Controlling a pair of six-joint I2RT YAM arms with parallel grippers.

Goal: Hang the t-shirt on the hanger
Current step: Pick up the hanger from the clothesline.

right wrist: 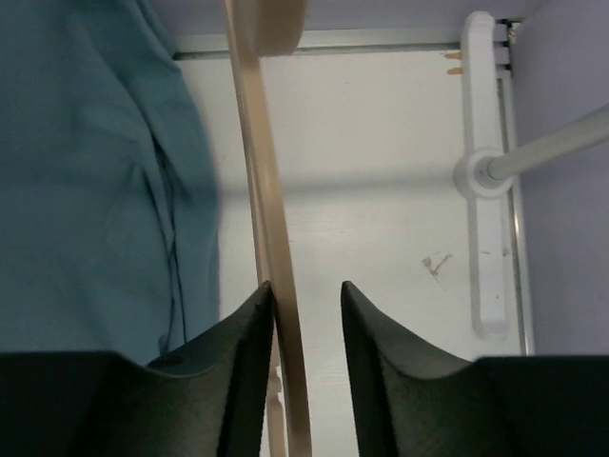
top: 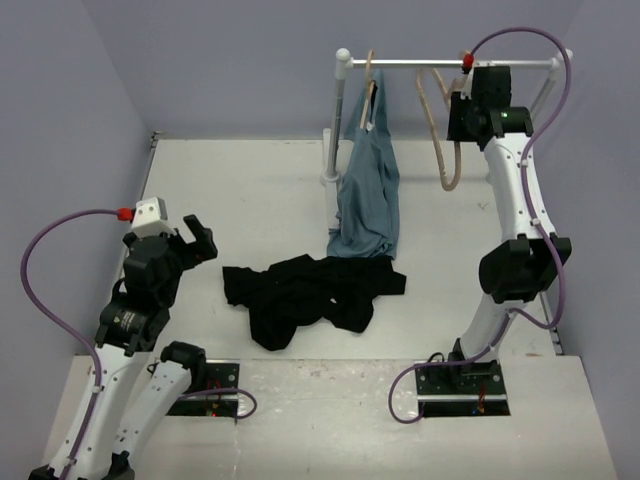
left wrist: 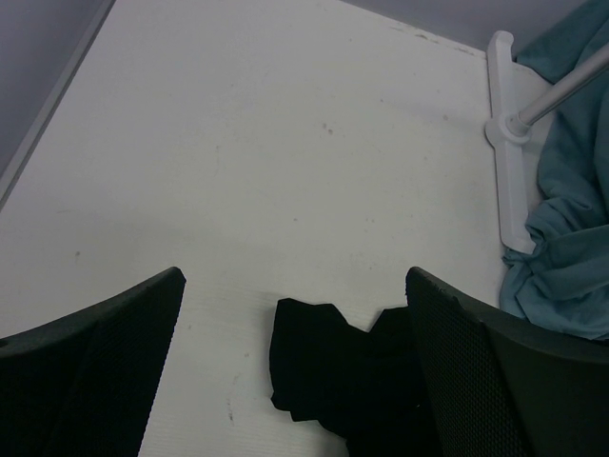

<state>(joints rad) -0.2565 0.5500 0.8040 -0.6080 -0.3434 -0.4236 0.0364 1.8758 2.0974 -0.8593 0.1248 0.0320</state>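
The black t-shirt (top: 310, 295) lies crumpled on the white table, front centre; its edge (left wrist: 343, 371) shows low in the left wrist view. The tan wooden hanger (top: 447, 150) hangs bare from the rail at the back right. My right gripper (top: 470, 112) is up at the rail around it. In the right wrist view the hanger (right wrist: 271, 209) runs between the jaws of my right gripper (right wrist: 304, 286), against the left finger, with a gap to the right finger. My left gripper (top: 195, 240) hovers wide open left of the t-shirt, and the left gripper (left wrist: 295, 276) holds nothing.
A white clothes rack (top: 420, 62) stands at the back of the table, its foot (left wrist: 509, 171) and post (right wrist: 485, 171) visible. A blue-grey garment (top: 365, 190) hangs from another hanger on it, its hem reaching the table just behind the t-shirt. Lilac walls enclose the table.
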